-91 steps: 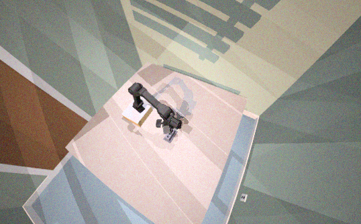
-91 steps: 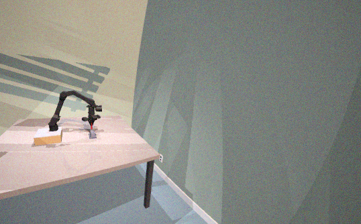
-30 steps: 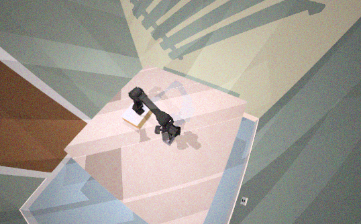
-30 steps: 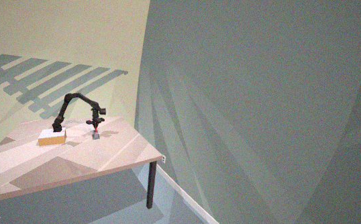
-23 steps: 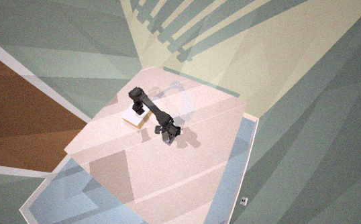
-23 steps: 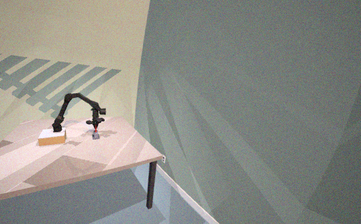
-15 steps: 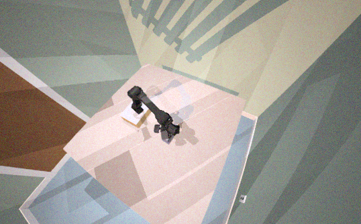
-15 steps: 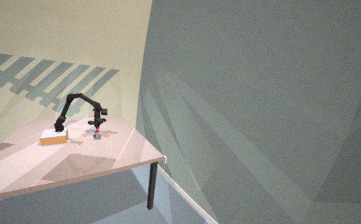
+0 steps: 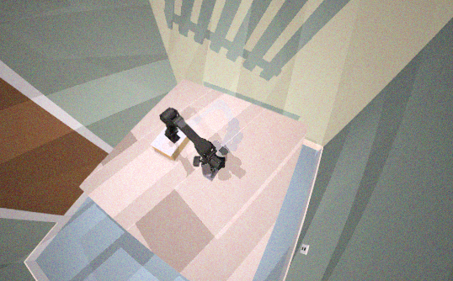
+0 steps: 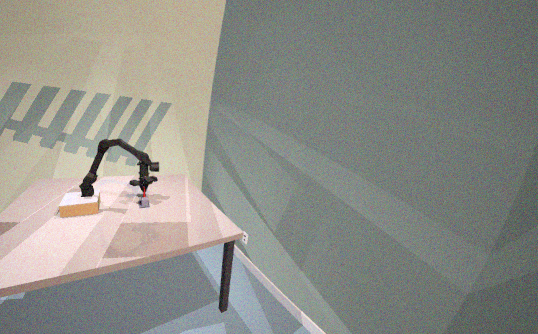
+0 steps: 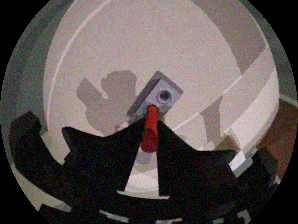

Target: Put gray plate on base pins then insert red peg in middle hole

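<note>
The gray plate (image 9: 209, 175) (image 10: 144, 203) (image 11: 162, 84) lies on the base (image 11: 143, 96), whose darker side shows along one edge in the wrist view. It looks flat. One round end hole shows; the middle hole and the other end are hidden behind the peg and fingers. My gripper (image 10: 144, 189) (image 11: 151, 122) is shut on the red peg (image 10: 144, 194) (image 11: 150, 135), above the plate. The peg stands upright in the exterior view, its lower end at the plate's middle. Whether its tip is inside the hole cannot be told.
The arm stands on a white-topped block (image 9: 167, 148) (image 10: 79, 206) with orange-brown sides, on the pale pink table (image 9: 247, 177) (image 10: 33, 250). A wall stands behind the table. The arm casts shadows beside the plate.
</note>
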`<state>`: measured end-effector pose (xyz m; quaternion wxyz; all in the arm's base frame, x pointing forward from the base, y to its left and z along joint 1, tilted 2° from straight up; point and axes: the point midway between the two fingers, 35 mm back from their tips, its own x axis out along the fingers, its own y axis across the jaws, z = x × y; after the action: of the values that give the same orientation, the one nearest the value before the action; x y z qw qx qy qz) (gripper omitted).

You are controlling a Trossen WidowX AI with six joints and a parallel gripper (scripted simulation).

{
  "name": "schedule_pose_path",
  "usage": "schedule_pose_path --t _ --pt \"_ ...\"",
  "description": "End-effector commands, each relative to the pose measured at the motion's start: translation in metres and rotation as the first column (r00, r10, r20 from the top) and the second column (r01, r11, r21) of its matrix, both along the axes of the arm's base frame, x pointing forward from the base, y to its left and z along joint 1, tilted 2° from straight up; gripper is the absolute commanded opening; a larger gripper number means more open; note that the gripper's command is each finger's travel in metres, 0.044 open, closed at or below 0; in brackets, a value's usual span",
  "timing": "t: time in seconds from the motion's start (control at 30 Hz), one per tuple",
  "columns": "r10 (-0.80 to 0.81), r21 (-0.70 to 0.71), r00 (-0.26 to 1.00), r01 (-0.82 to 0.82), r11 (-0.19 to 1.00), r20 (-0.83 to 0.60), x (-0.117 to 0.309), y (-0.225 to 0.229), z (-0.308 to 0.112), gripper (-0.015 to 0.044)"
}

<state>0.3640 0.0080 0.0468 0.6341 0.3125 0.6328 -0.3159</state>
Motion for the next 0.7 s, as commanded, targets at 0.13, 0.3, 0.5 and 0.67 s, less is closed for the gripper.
schedule_pose_path --t 0.13,0.3,0.5,0.67 --pt "0.000 0.000 1.000 0.000 1.000 0.000 0.0001 0.0000 0.0001 0.0000" --pt "0.000 0.000 1.000 0.000 1.000 0.000 0.0001 0.0000 0.0001 0.0105" --pt "0.000 0.000 1.000 0.000 1.000 0.000 0.0001 0.0000 0.0001 0.0150" --pt "0.000 0.000 1.000 0.000 1.000 0.000 0.0001 0.0000 0.0001 0.0150"
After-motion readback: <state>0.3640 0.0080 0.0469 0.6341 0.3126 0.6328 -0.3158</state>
